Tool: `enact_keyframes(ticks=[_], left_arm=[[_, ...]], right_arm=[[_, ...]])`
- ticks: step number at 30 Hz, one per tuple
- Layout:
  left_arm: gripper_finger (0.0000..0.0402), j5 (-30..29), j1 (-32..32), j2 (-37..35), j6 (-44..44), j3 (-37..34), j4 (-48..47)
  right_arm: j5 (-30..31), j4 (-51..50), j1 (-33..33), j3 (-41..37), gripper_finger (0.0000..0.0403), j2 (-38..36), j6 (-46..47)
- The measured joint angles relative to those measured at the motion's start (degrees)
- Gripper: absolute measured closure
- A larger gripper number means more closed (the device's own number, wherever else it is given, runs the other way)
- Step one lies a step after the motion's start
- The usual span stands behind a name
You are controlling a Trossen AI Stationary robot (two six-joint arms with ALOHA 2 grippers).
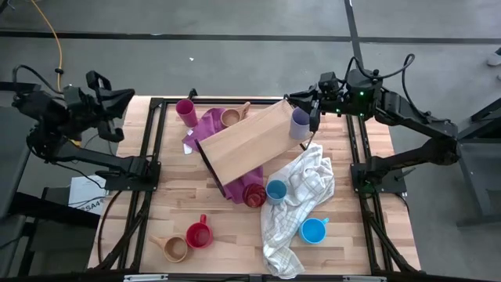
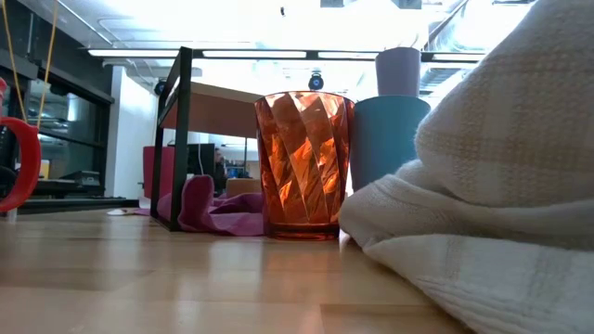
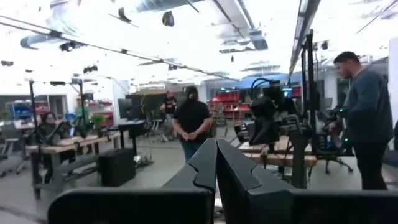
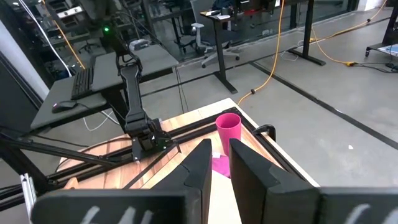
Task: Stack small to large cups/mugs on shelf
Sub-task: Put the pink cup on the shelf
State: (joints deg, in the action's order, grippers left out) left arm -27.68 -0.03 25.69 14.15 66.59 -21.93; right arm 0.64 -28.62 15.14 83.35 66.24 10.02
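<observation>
Shelf [image 1: 246,141] tilted; lavender tumbler [image 1: 300,123] on its 2 o'clock corner. Right gripper [image 1: 301,102] above, narrowly parted, empty. White towel [image 1: 301,200] crowds 5 o'clock. Left gripper [image 1: 117,106] closed, empty.

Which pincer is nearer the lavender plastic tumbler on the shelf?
Right. The right pincer sits right beside the lavender plastic tumbler on the light-wood shelf board; the left pincer is raised off the table's far left edge.

The room was big and bright, with long lights [image 3: 186,59] on the ceiling. The floor [image 1: 235,70] was grey with dark lines. An office chair [image 4: 200,36] and desks [image 4: 239,15] stood far off. Some people [image 3: 191,121] stood between work benches [image 3: 68,146].
</observation>
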Motion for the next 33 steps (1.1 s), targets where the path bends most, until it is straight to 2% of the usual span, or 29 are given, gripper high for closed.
enact_keyframes(ticks=[6, 19, 21, 27, 31, 33], left_arm=[[0.0401, -2.75, 0.0, 0.04, -0.02, -0.39, -3.19], [0.0401, -3.15, 0.0, 0.02, -1.36, -1.92, -4.44], [0.0401, 0.01, 0.02, 0.02, -2.57, -1.92, -4.35], [0.0401, 14.71, 0.02, 1.48, -7.16, -1.92, -3.46], [0.0401, 26.47, 0.02, 4.63, -8.17, -1.9, 3.36], [0.0401, 29.78, -0.04, 7.14, -6.53, -1.88, 6.3]], right_arm=[[0.01, 0.0, 0.28, 0.0, 0.0354, 0.0, 0.0], [0.2, 0.0, 1.14, 0.0, 0.0354, 0.02, 0.13], [0.2, 0.0, 1.14, 0.0, 0.0354, 0.02, 0.19], [-0.05, 0.02, 1.11, 0.0, 0.0354, 0.02, 0.71], [-0.17, -0.02, 1.08, -0.02, 0.0354, 0.02, 1.52], [-0.17, -0.19, 0.94, -0.02, 0.0354, 0.02, 1.55]])
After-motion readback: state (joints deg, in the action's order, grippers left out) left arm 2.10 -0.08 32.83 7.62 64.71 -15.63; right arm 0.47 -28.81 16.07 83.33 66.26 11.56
